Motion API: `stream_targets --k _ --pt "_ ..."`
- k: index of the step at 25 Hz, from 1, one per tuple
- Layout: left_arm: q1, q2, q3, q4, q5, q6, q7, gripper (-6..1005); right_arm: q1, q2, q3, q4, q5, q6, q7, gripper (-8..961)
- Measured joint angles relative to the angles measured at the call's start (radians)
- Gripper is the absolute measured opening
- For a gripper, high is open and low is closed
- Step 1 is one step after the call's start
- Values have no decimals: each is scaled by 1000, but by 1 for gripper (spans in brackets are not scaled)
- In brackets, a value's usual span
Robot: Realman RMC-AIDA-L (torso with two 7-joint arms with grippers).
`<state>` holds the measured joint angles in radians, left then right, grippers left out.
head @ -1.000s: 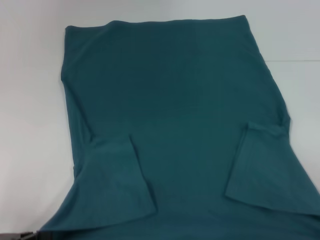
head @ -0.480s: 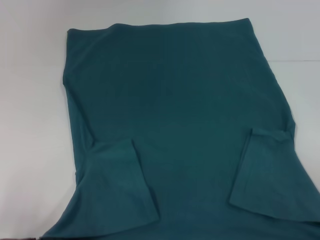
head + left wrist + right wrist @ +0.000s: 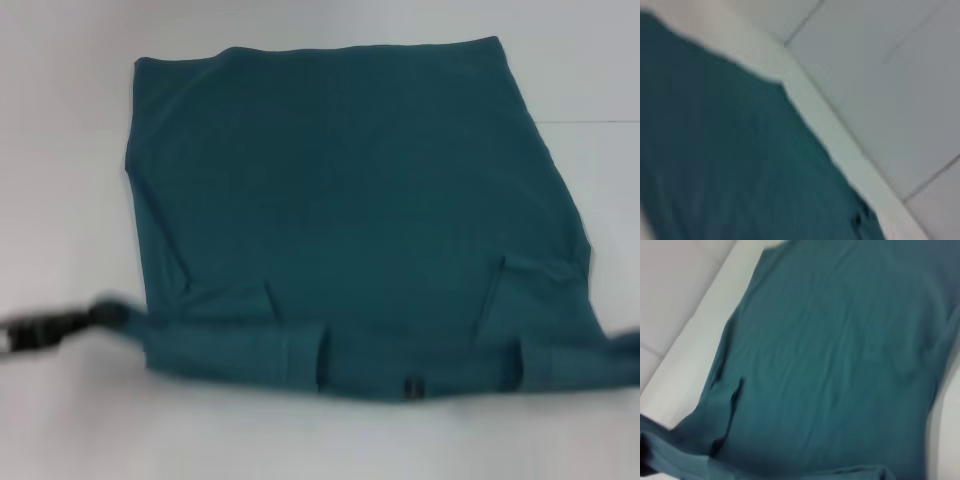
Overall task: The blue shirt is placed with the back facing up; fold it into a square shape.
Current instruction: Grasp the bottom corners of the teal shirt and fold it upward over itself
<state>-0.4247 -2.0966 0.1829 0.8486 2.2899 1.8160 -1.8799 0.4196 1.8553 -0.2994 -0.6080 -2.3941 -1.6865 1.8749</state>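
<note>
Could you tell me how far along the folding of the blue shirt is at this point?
Done: both sleeves lie folded inward on the blue shirt. In hand: its near edge is lifted into a band across the front, the left gripper pinching the corner on the robot's left; the right corner runs out of view. Left: carrying that edge to the far hem and squaring it.

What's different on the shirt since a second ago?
The near edge of the blue shirt has been lifted off the table's near side and carried away from the robot, making a doubled band across the folded-in sleeves. The left pincer has come into view at that band's left corner, apparently gripping it. The far hem and both sides lie as before.
</note>
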Motion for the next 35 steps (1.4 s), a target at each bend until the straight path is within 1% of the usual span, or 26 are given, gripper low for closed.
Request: stream_targets --k 3,4,5,6,8,11,12,13,15,19,23,24,25,26,30,32,33,34,35 --pt "-76 21 -5 -60 -53 -93 -14 86 65 0 12 6 0 71 11 64" --pt "-118 33 -7 -112 -91 -173 -15 86 87 1 12 8 1 95 13 64" --pt "-130 37 -6 -128 -104 -202 -15 87 108 3 12 9 1 117 13 64" --pt "-158 45 -4 -164 -127 -260 -12 88 130 6 12 10 1 144 13 64" --pt "-198 54 -1 -215 -155 -357 -3 90 172 13 10 16 1 200 14 64" --pt "-251 55 1 -264 -186 -475 15 92 233 23 3 42 0 303 15 64" --pt "-273 50 1 -286 -201 -530 28 93 251 27 -1 54 0 345 15 63" --pt "-279 49 1 -292 -205 -544 31 94 267 32 -6 66 0 386 12 63" --pt "-310 37 2 -333 -241 -633 70 95 295 41 -20 88 2 465 5 63" --pt "-351 19 3 -396 -303 -755 158 99 345 65 -54 134 4 641 -19 63" --pt "-396 -5 2 -447 -366 -890 273 102 385 87 -61 177 39 796 -91 64" --pt "-396 -5 2 -447 -366 -890 273 103 394 92 -62 188 55 833 -114 64" --pt "-409 -11 2 -462 -391 -925 317 104 403 95 -63 199 72 872 -134 64" --pt "-425 -16 1 -483 -426 -958 368 104 411 97 -64 207 88 902 -149 64" --pt "-443 -17 1 -509 -460 -999 414 108 438 102 -78 236 135 972 -194 64" --pt "-447 -24 -2 -513 -465 -1025 425 109 447 103 -92 245 143 997 -198 64" --pt "-447 -27 -4 -513 -468 -1033 428 110 452 110 -102 246 146 1028 -209 64" --pt "-444 -33 -5 -513 -483 -1047 439 111 452 110 -102 246 146 1028 -209 64" --pt "-444 -33 -5 -513 -483 -1047 439 112 454 116 -104 247 149 1044 -223 64"
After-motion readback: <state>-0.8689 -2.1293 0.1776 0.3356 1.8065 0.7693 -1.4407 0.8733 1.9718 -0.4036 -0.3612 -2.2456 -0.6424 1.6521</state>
